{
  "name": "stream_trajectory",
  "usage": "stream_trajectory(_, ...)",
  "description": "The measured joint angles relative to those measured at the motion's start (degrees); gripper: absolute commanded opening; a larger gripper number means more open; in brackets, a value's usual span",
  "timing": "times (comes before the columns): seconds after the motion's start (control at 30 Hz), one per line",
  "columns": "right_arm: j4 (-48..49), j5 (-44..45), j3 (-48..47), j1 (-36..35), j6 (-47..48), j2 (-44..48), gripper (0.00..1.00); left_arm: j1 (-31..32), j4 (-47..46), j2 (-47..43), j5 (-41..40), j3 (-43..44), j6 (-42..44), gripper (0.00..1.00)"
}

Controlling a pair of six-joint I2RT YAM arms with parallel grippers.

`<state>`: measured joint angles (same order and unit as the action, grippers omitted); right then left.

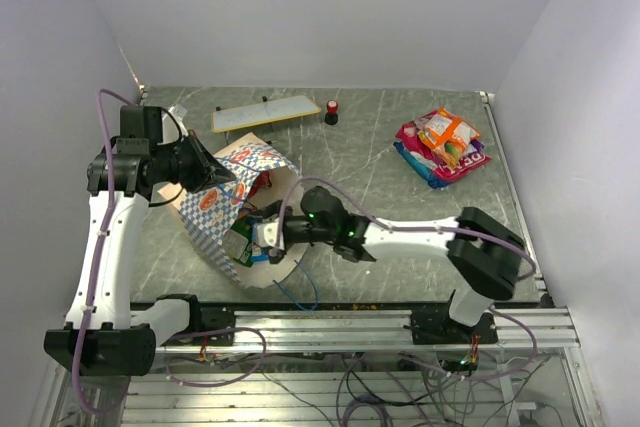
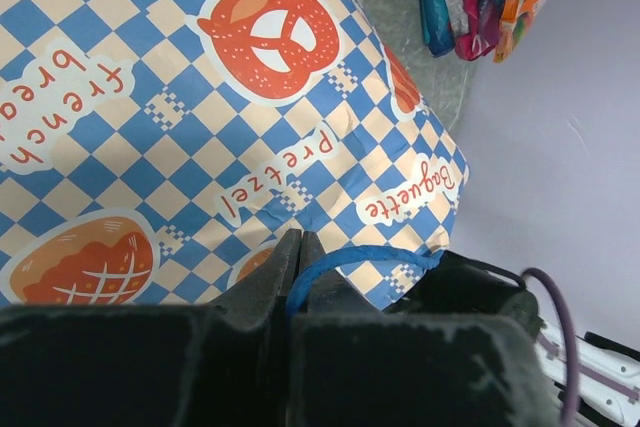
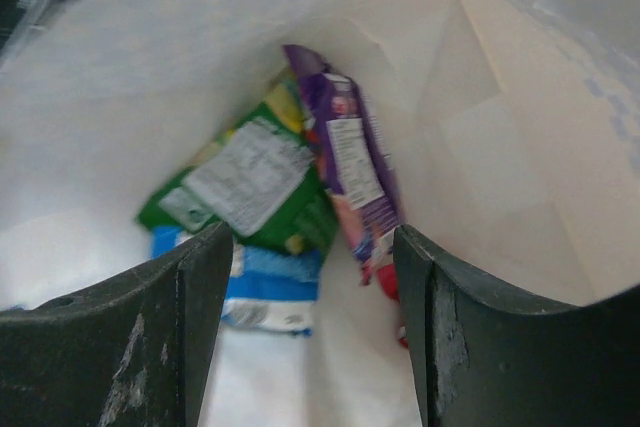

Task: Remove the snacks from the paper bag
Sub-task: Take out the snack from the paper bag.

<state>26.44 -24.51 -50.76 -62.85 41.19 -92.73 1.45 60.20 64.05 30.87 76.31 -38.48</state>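
While the right gripper (image 3: 310, 247) sat in the mouth of the paper bag (image 1: 232, 192) with its jaws apart and nothing between them, the task looked about half done. At least 3 snacks lay out on the table (image 1: 380, 197) at the far right, well apart from the bag: a magenta packet (image 1: 412, 134), an orange packet (image 1: 450, 137) on top of it, and a dark-blue packet (image 1: 418, 169) under both. The bag lay tipped on its side at left-centre, mouth toward the right arm. The left gripper (image 2: 298, 247) was clamped shut on the blue cord handle (image 2: 360, 255), apparently to steady the bag.

Inside, the right wrist view showed at least 3 more: a green packet (image 3: 255, 182), a purple packet (image 3: 345, 157) leaning against it, and a light-blue packet (image 3: 270, 287) below. A small red bit (image 3: 388, 282) beside the purple one was too blurred to name. None was gripped. Judged left to do: close on 1, draw it out, drop it by the pile, and repeat until the bag held nothing.
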Motion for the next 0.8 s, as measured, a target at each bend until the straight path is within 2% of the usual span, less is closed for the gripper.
stream_trajectory(0.23,3.93,3.78,-10.25,0.0,8.09,-13.18,0.65,0.0,1.31,-0.52,-0.11,1.14,0.09,0.07)
stream_trajectory(0.53,3.67,7.74,-15.15,-0.02,14.82,-20.92,0.62,0.0,3.34,0.04,-0.22,4.09,1.01,0.07)
stream_trajectory(0.8,4.17,12.35,-19.87,-0.02,15.34,-27.63,0.54,0.0,4.66,0.81,-0.28,5.51,2.08,0.07)
